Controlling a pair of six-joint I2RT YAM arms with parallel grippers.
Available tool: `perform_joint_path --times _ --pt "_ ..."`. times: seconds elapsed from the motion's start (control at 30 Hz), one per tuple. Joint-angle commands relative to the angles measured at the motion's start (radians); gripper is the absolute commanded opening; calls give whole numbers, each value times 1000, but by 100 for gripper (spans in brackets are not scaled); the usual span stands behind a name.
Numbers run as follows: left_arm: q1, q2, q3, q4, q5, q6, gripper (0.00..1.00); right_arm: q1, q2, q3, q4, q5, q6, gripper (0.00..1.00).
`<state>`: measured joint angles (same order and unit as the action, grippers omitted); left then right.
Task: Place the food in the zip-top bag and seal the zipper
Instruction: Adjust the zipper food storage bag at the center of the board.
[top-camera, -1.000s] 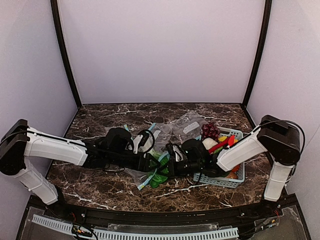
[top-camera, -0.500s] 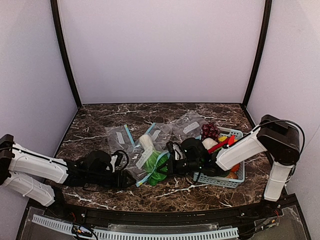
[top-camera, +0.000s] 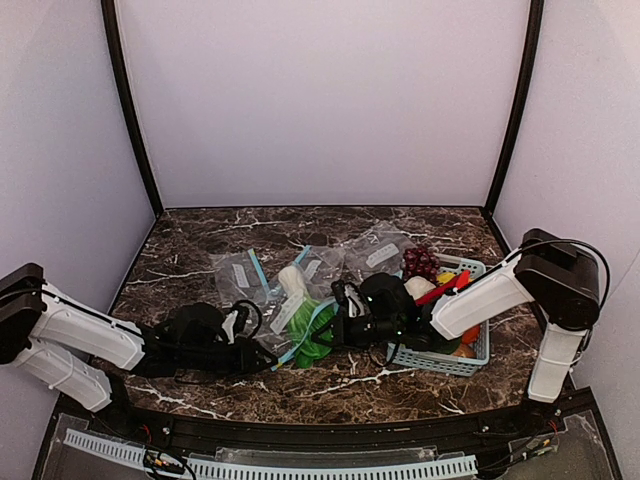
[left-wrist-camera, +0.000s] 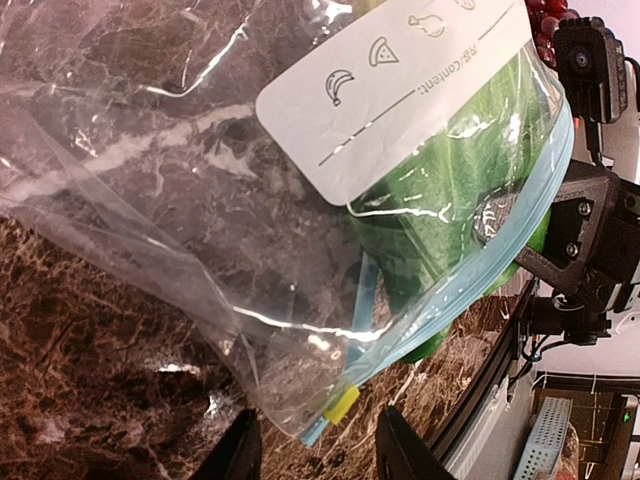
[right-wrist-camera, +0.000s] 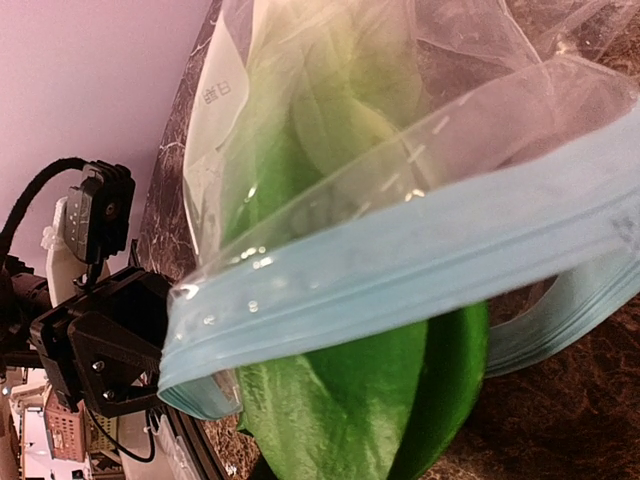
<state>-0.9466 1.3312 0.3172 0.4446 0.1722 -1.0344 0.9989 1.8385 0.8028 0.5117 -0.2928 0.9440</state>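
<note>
The zip-top bag (top-camera: 293, 318) lies at the table's middle, its white label (left-wrist-camera: 400, 110) up. The leafy vegetable (top-camera: 312, 343) is partly inside it, its green leaves (right-wrist-camera: 350, 390) sticking out under the light-blue zipper (right-wrist-camera: 400, 270). My left gripper (left-wrist-camera: 318, 452) is open at the bag's near corner, the yellow slider (left-wrist-camera: 341, 405) just ahead of its fingers. My right gripper (top-camera: 338, 322) is at the bag's mouth. Its fingers are hidden, and the zipper strip hangs raised across its view. A red-orange tapered vegetable (top-camera: 440, 290) lies in the basket. The cucumber is not visible.
A light-blue basket (top-camera: 470, 362) of toy food stands at the right under my right arm, with purple grapes (top-camera: 420, 262) at its far corner. Smaller clear bags (top-camera: 240, 272) (top-camera: 375, 250) lie behind the big bag. The table's front rail runs close by.
My left arm has pulled back from over the bag toward the near left, and its gripper now sits low at the bag's near corner. The right arm has stayed put.
</note>
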Motion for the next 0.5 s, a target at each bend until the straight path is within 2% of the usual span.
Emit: perform_joint_path --times 0.0,0.33,0.47 --pt "-4 13 8 27 16 -5 36 -8 2 22 10 15 -7 0" --pt "-3 53 17 47 27 -15 33 -9 7 33 11 10 -4 0" --pt "-4 65 22 52 27 -13 27 -10 8 35 13 6 -2 0"
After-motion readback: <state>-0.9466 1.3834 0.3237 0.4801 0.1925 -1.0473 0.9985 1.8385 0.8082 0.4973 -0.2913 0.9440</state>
